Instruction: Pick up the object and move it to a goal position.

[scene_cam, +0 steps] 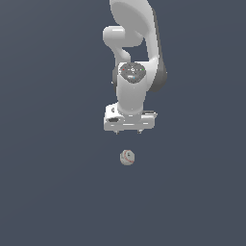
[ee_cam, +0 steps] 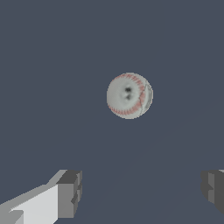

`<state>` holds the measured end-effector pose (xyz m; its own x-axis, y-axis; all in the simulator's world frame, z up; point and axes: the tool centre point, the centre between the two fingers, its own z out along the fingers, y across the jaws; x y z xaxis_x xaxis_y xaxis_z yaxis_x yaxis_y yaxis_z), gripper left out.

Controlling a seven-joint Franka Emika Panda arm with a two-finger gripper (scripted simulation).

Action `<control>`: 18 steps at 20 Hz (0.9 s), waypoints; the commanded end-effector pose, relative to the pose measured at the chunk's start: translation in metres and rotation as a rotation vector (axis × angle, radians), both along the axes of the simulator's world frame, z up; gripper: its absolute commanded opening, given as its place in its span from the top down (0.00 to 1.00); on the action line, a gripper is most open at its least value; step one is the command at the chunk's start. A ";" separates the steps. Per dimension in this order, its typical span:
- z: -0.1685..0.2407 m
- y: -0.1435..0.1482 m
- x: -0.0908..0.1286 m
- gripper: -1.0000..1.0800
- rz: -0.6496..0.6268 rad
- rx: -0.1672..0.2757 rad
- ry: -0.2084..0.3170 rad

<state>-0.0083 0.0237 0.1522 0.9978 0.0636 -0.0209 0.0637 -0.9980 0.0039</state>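
- The ball, off-white with red stitch lines, lies alone on the dark surface, nearest in the exterior view.
- Just behind and above it hangs the gripper, pointing straight down; its jaws stand released and wide apart, holding nothing, clear of the ball.
- In the wrist view the ball sits ahead of the two fingertips, not between them.
- Farther back, the white arm rises upright, its wrist stacked vertically above the gripper.
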 end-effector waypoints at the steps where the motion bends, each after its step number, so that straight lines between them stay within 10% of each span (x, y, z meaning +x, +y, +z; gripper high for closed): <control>1: 0.000 0.000 0.000 0.04 0.000 0.000 0.000; 18: 0.007 0.018 0.013 0.04 -0.009 0.007 -0.013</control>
<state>0.0028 0.0417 0.1606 0.9979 0.0645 -0.0070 0.0645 -0.9979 -0.0026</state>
